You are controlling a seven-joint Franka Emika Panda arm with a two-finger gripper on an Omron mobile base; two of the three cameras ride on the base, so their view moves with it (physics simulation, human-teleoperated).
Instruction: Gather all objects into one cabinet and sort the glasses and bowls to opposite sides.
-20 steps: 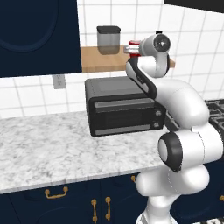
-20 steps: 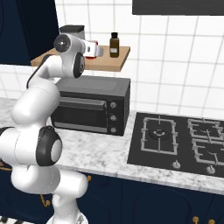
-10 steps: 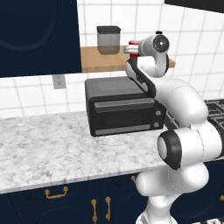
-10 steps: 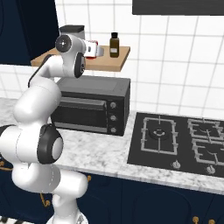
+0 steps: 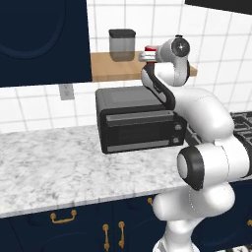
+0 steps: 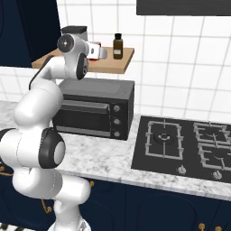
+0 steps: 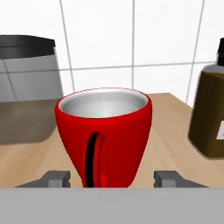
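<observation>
Left base view first: our white arm reaches up to the light wooden shelf (image 5: pixel 106 73) above the black toaster oven (image 5: pixel 138 125). Our gripper (image 5: pixel 147 55) is at the shelf, next to the tall grey canister with a black lid (image 5: pixel 122 45). A bit of red shows at its tip. The dark navy wall cabinet (image 5: pixel 44 39) has its door shut. We think the job is only starting, because nothing has gone into the cabinet yet.

Right base view next: our gripper is over the same shelf, with red at its end. A small brown bottle with a black cap (image 6: pixel 117 46) stands just beside it. The black stove top (image 6: pixel 189 149) has no dishes on it.

Hand view last: the shiny red cup (image 7: pixel 104 131) stands on the wood, between our two grey fingertips (image 7: pixel 54 178). They are spread wide and are not touching it, so we are not holding it yet. We can see into the cup, and it is empty. The canister looks see-through, and we cannot tell what is in it.
</observation>
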